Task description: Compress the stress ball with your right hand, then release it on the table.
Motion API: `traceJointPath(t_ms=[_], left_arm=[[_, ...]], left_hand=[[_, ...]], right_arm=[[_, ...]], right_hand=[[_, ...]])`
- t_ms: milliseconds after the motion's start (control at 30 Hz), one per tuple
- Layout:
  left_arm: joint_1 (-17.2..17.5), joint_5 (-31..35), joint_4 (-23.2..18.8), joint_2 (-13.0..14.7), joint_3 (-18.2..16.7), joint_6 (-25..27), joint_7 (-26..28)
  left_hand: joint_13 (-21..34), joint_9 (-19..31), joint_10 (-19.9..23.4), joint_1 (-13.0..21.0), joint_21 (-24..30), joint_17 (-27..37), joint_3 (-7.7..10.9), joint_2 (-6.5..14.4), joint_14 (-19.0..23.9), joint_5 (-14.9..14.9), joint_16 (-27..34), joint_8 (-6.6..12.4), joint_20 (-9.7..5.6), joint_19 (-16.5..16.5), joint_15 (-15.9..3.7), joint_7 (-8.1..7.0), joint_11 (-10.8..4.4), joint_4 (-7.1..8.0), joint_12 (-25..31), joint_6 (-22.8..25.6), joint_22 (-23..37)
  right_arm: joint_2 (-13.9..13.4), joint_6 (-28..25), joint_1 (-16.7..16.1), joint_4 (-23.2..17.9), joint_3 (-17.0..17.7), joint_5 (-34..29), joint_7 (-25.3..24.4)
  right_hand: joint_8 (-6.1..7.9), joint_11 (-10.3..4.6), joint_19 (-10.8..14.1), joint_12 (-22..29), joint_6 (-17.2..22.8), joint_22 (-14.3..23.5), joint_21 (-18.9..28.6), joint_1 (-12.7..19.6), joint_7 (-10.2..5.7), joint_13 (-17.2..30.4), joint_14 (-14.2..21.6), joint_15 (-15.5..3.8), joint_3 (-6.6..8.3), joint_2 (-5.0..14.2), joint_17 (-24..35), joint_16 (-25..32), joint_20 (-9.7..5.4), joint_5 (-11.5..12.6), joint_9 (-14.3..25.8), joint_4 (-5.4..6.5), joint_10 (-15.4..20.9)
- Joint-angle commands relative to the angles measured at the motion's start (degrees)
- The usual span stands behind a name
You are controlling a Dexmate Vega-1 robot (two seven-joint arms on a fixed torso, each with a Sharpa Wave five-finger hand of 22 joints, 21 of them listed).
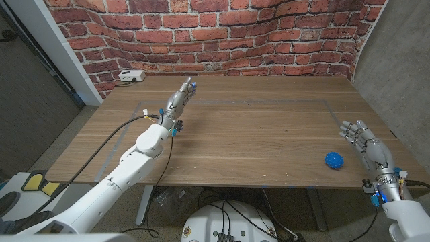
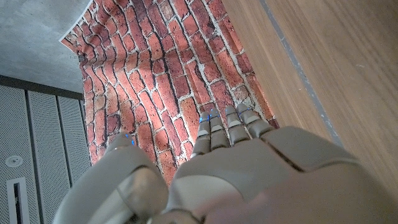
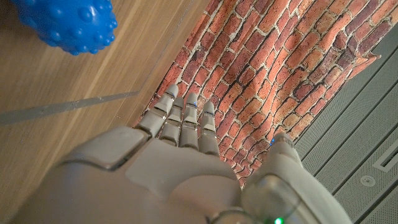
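Farthest left, a white socket box point(image 1: 131, 76) sits at the table's far corner, against the foot of the brick wall point(image 1: 222, 33), beyond and to the left of the left hand. The left hand point(image 1: 180, 99) reaches out over the far left part of the wooden table point(image 1: 255, 128), its fingers point(image 2: 227, 127) stretched straight and close together toward the wall, with nothing in its grasp; a black cable point(image 1: 117, 131) runs along its forearm. A thin grey line point(image 1: 269, 102) marks a rectangle on the tabletop between the two hands. Toward the right, the blue knobbly stress ball point(image 1: 334, 160) lies on the table near the front edge, just to the left of the right hand and apart from it. The right hand point(image 1: 366, 144) stands at the table's right edge, fingers extended and slightly spread, holding nothing. In the right wrist view the ball point(image 3: 68, 23) lies on the wood beside that hand's fingers point(image 3: 186, 121), which point toward the brick wall.
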Motion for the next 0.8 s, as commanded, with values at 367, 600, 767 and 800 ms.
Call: traceJointPath(t_ms=[367, 600, 767, 800], left_arm=[[-2.3, 0.5, 2.6, -1.8, 1.3, -0.4, -0.7], [-2.8, 0.6, 3.0, -1.8, 1.4, -0.3, -0.7], [-3.0, 0.3, 3.5, -1.9, 1.4, -0.3, -1.0], [-3.1, 0.3, 3.6, -2.0, 1.4, -0.3, -1.1]], left_hand=[[0.1, 0.3, 0.6, 0.6, -0.3, 0.1, -0.25, 0.0, 0.4, -0.4, 0.0, -0.31, 0.07, 0.1, -0.2, 0.01, -0.34, -0.18, -0.4, 0.5, 0.2], [0.1, 0.3, 0.6, 0.6, -0.4, 0.1, -0.31, 0.0, 0.4, -0.4, -0.1, -0.41, 0.09, 0.1, -0.25, -0.01, -0.37, -0.19, -0.5, 0.6, 0.2], [0.1, 0.3, 0.6, 0.7, -0.5, 0.1, -0.33, 0.1, 0.4, -0.5, -0.1, -0.48, 0.16, 0.1, -0.22, -0.06, -0.4, -0.19, -0.6, 0.6, 0.2], [0.1, 0.3, 0.6, 0.7, -0.5, 0.1, -0.34, 0.1, 0.4, -0.5, -0.1, -0.49, 0.17, 0.1, -0.28, -0.07, -0.4, -0.19, -0.6, 0.6, 0.2]], right_arm=[[4.0, -6.2, -2.1, -4.0, 3.4, -19.1, -7.9], [4.6, -9.8, -2.8, -6.3, 4.0, -25.2, -9.8], [4.7, -11.6, -3.2, -7.4, 4.2, -28.7, -11.0], [4.9, -12.1, -3.2, -7.7, 4.2, -29.3, -11.2]], right_hand=[[-0.06, -0.13, 0.7, 0.0, 0.0, 0.3, 0.1, 1.6, -0.13, 0.2, 1.1, -0.16, 0.5, 0.15, 0.2, 0.1, 0.12, -0.1, 0.3, -0.77, 0.3], [-0.4, -0.19, 0.7, -0.2, -0.6, 0.3, 0.0, 2.1, -0.23, 0.2, 1.1, -0.08, 0.62, 0.1, 0.2, 0.0, 0.19, -0.1, 0.3, -1.08, -0.1], [-0.64, -0.36, 1.3, -0.4, -1.1, 0.3, 0.1, 2.7, -0.29, 0.2, 1.3, -0.09, 0.7, -0.02, 0.1, 0.0, 0.16, -0.1, 0.3, -1.4, -0.3], [-0.66, -0.3, 1.3, -0.5, -1.1, 0.3, 0.1, 2.8, -0.26, 0.2, 1.4, -0.07, 0.72, -0.04, 0.1, 0.0, 0.17, -0.1, 0.3, -1.45, -0.4]])
